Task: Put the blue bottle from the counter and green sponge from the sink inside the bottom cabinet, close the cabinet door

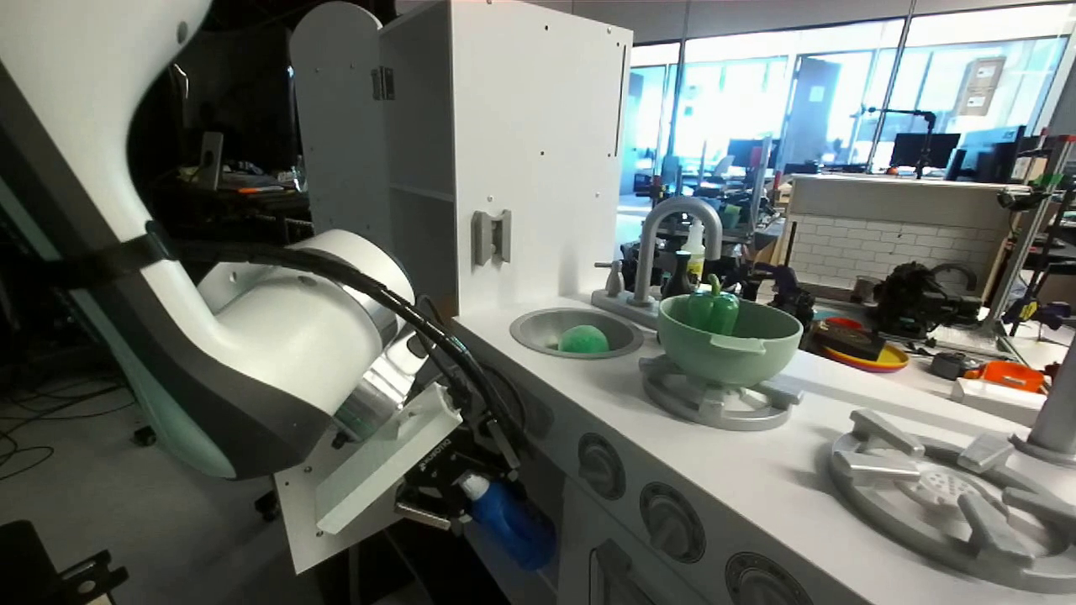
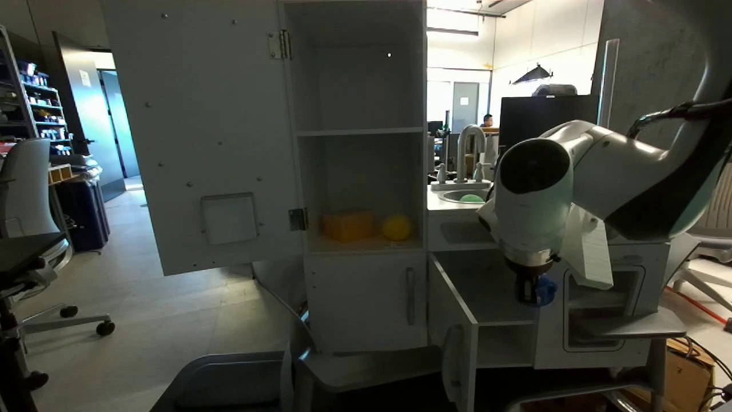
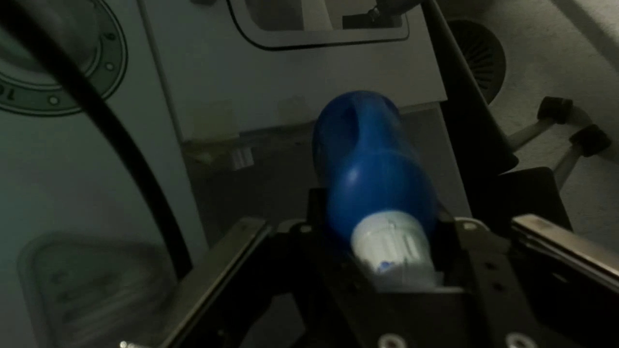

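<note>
The jaws are clamped on the blue bottle, one on either side of it just behind its white cap. In the wrist view the bottle lies along the centre of the frame, cap toward the lower edge and base toward the top. In an exterior view it hangs tilted at the lower centre, cap to the upper left and base to the lower right, below the front edge of the white desk. In an exterior view the bottom cabinet stands open right of centre, its cabinet door swung out at the lower centre; a bit of blue shows beside the jaws there, though whether the bottle is within the opening cannot be told. The green sponge sits in the sink in both exterior views. Right of the sink, a pale green bowl with a green pepper in it rests on a burner. The tall cupboard, left of centre, has its large door open toward the upper left, and an orange block sits beside a yellow ball on its lower level.
</note>
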